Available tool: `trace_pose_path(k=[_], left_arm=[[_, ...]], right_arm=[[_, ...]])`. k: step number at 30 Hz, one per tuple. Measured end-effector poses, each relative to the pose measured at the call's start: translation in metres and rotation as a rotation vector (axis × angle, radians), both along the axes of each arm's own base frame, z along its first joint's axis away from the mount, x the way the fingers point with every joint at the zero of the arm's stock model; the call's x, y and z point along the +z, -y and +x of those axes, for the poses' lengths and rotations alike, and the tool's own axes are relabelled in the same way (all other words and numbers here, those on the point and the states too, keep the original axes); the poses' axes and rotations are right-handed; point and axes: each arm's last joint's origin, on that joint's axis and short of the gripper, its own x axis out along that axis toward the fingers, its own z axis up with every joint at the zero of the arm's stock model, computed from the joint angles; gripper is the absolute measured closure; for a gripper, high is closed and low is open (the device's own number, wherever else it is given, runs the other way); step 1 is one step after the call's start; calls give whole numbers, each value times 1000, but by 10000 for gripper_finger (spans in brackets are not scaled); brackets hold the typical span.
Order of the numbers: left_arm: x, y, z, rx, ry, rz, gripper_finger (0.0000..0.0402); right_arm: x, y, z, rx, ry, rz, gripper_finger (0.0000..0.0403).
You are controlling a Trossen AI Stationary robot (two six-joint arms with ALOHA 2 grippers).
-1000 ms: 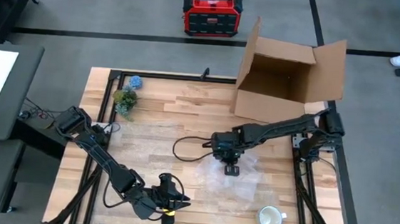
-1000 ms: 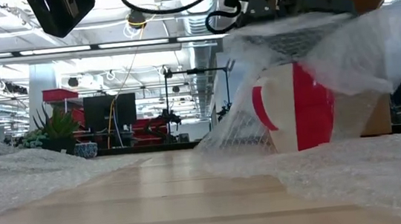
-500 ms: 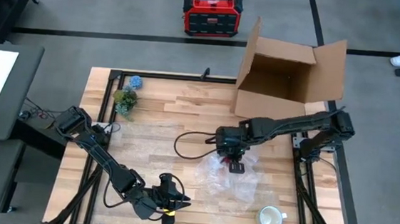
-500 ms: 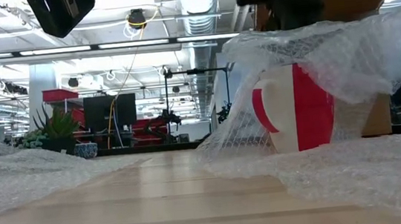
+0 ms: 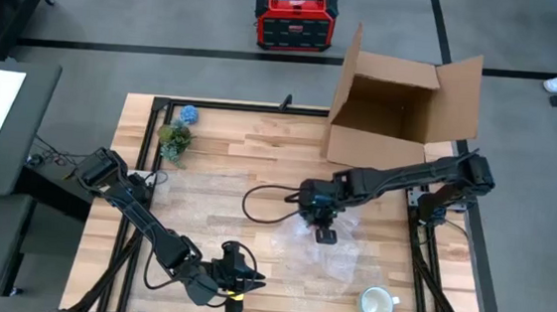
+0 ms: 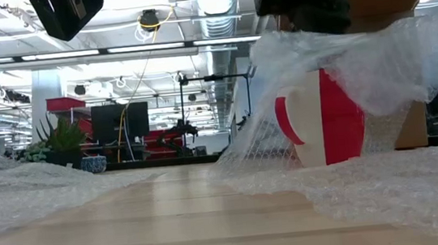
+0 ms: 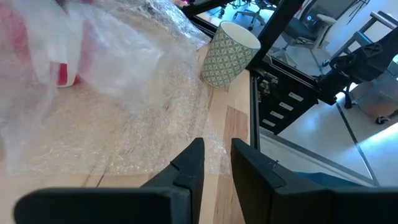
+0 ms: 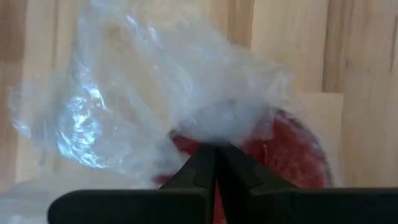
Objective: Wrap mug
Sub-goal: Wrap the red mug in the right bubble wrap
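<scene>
My right fingers pinch limp, slippery bubble wrap over the hard, breakable red mug (left fingers slightly parted, idle).

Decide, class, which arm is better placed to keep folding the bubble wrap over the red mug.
The right. Its gripper is directly above the red mug, pinching the bubble wrap. The left gripper sits apart at the table's near edge.

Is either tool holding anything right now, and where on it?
The right tool pinches a fold of the bubble wrap bunched over the red mug. The left tool holds nothing.
</scene>
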Motion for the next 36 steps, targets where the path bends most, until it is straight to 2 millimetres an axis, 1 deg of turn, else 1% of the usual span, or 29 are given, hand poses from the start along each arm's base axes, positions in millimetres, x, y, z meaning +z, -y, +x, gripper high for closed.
trace_pose_path(k=[3,8,11,14,17,21,24,27,29,31,33,36], left_arm=[[0,0,0,0,0,0,343],[0,0,0,0,0,0,343],[0,0,0,0,0,0,343],[0,0,0,0,0,0,343],[0,0,0,0,1,-1,343],[0,0,0,1,1,-2,343],[0,0,0,1,0,-4,343],[0,0,0,1,1,-4,343],[0,0,0,1,0,-3,343],[0,0,0,0,0,-1,343],[0,0,0,0,0,-1,343],[0,0,0,0,1,-1,343]], right_arm=[[-11,0,1,0,41,5,403],[-22,-1,1,3,94,11,403],[-27,-1,-1,3,80,9,403],[-26,-1,-3,3,56,7,403],[-16,0,-7,2,15,1,403],[10,1,-14,2,-14,-6,403],[29,2,-21,-1,26,-5,403],[39,1,-27,3,47,40,403],[36,-1,-27,18,33,69,403],[29,-2,-25,20,10,67,403],[18,-3,-19,21,-1,66,403],[-3,-3,-13,31,-69,52,403]])
